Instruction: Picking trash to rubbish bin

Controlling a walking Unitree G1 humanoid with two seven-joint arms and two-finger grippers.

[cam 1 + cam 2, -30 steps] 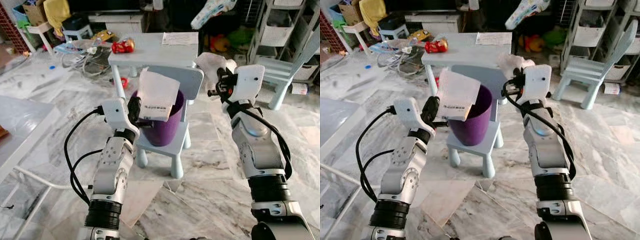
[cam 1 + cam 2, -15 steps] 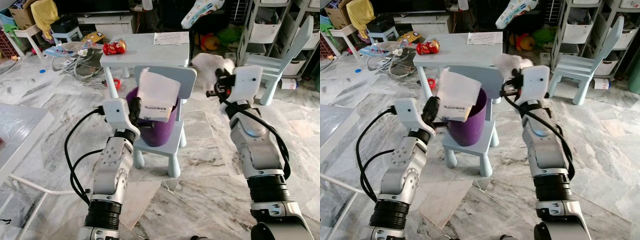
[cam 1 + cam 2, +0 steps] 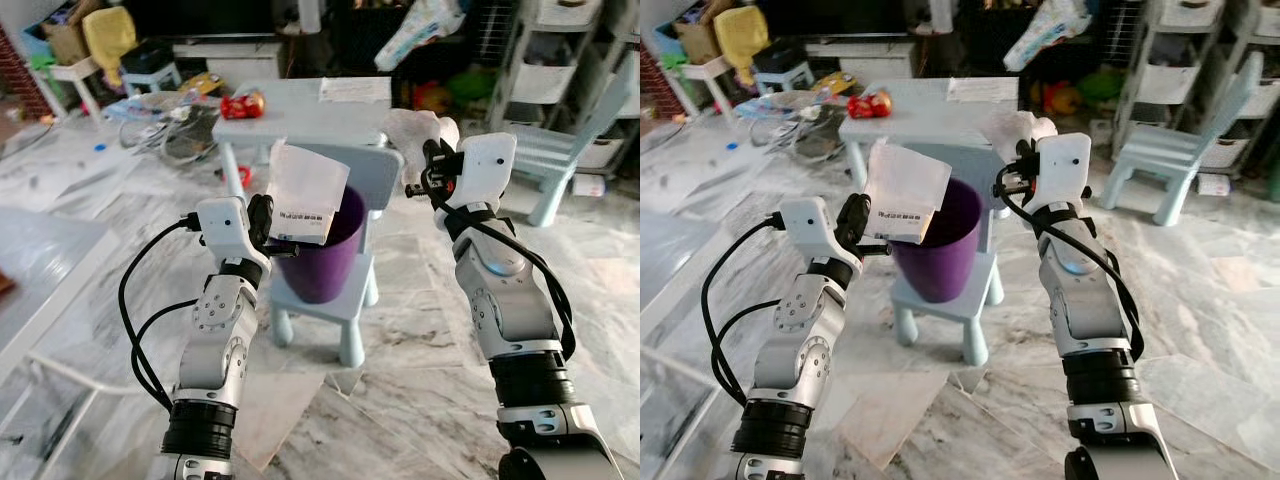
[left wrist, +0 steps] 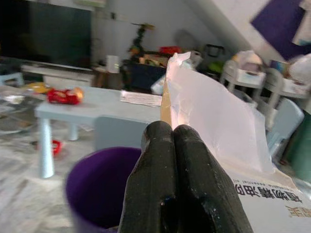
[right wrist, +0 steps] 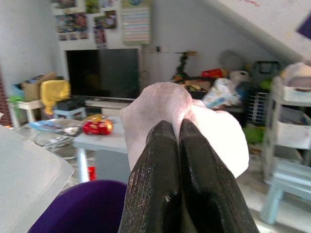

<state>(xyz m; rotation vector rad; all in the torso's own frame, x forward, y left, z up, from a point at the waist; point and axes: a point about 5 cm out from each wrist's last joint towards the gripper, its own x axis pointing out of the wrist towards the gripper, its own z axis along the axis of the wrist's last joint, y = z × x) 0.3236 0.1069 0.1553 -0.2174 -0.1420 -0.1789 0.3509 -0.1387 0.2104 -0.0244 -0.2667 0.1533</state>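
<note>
A purple rubbish bin (image 3: 322, 252) stands on the seat of a small light-blue chair (image 3: 352, 285). My left gripper (image 3: 266, 222) is shut on a white paper wrapper (image 3: 308, 193) with black print, held just over the bin's near left rim. In the left wrist view the fingers (image 4: 181, 170) pinch the wrapper (image 4: 218, 126) above the bin (image 4: 99, 187). My right gripper (image 3: 425, 170) is shut on a crumpled white tissue (image 3: 412, 128), held up to the right of the bin beside the chair back. In the right wrist view the tissue (image 5: 165, 104) sits above the pressed fingers (image 5: 167, 174).
A light-blue kids' table (image 3: 305, 105) stands behind the chair with a red toy car (image 3: 241, 104) and a paper sheet (image 3: 353, 89). A second light-blue chair (image 3: 560, 150) is at the right by shelves. Cables and clutter lie at the back left. The floor is marble tile (image 3: 110, 240).
The camera has shifted. My left gripper has raised the wrapper a little higher over the bin's rim. My right gripper with the tissue has drawn slightly closer to the chair back.
</note>
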